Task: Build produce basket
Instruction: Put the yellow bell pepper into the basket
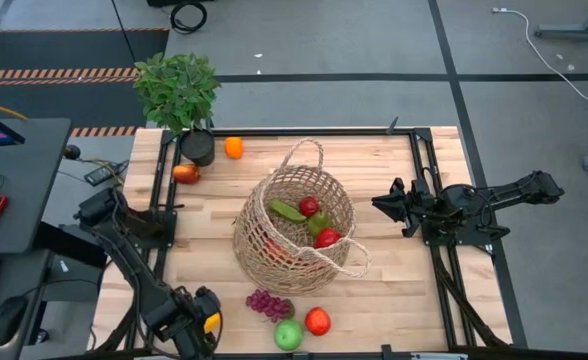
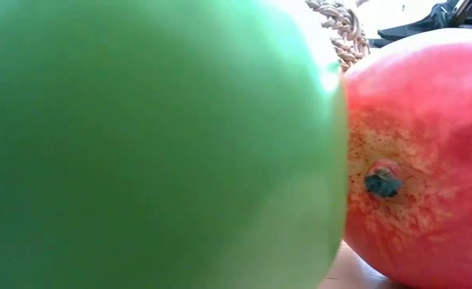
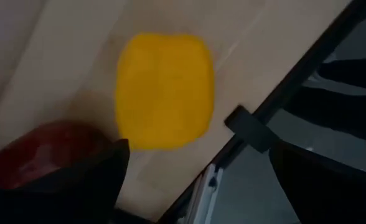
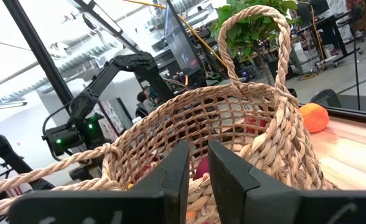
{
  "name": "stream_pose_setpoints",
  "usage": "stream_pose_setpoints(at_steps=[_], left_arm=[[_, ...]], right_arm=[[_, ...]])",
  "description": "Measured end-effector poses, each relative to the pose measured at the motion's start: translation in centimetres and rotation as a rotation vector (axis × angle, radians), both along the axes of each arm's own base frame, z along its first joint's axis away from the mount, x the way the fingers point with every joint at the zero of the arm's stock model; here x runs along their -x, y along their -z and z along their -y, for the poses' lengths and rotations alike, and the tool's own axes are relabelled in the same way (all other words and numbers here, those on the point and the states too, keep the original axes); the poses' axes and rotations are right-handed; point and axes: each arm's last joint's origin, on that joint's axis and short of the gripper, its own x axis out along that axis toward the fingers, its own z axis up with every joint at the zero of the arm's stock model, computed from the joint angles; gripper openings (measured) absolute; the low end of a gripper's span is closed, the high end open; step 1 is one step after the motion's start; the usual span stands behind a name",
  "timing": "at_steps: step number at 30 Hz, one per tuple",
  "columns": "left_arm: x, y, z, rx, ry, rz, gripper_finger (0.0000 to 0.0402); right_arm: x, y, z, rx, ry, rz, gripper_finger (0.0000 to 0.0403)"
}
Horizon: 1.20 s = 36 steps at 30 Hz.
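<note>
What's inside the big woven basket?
Looking down into the basket, you can see a green cucumber, a red fruit, something small and green and another red piece. Anything beneath those is covered, so I can't tell what.

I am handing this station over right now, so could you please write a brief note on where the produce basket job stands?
Left gripper: open, at the table's near left edge over a yellow pepper and a dark red fruit, holding nothing.
Right gripper: part open, empty, waiting just right of the wicker basket.
Done: the basket at mid-table already holds a cucumber, red pieces and a green one.
Left: purple grapes, green apple and red apple near the front edge; orange and a red-orange fruit by the potted plant.
</note>
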Motion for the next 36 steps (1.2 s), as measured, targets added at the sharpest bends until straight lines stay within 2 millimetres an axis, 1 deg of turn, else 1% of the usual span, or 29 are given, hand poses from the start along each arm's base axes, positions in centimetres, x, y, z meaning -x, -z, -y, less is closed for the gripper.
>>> stream_pose_setpoints(at_steps=[7,14,19,25,28,32,36], left_arm=[[0.2,2.3,-1.3,-0.063,-0.046,-0.052,0.0392],[0.0,4.3,-1.3,0.020,-0.018,-0.012,0.0392],[0.5,5.7,-1.9,0.008,-0.057,-0.052,0.0392],[0.7,6.1,-2.2,-0.001,-0.066,-0.061,0.0390],[0.7,6.1,-2.1,0.001,-0.065,-0.058,0.0384],[0.7,6.1,-2.1,0.001,-0.070,-0.059,0.0363],[0.7,6.1,-2.1,0.005,-0.101,-0.064,0.0332]], right_arm=[[0.0,0.0,0.0,0.000,0.000,0.000,0.0064],[0.0,0.0,0.0,0.000,0.000,0.000,0.0064],[0.0,0.0,0.0,0.000,0.000,0.000,0.0064],[0.0,0.0,0.0,0.000,0.000,0.000,0.0064],[0.0,0.0,0.0,0.000,0.000,0.000,0.0064],[0.0,0.0,0.0,0.000,0.000,0.000,0.0064],[0.0,0.0,0.0,0.000,0.000,0.000,0.0064]])
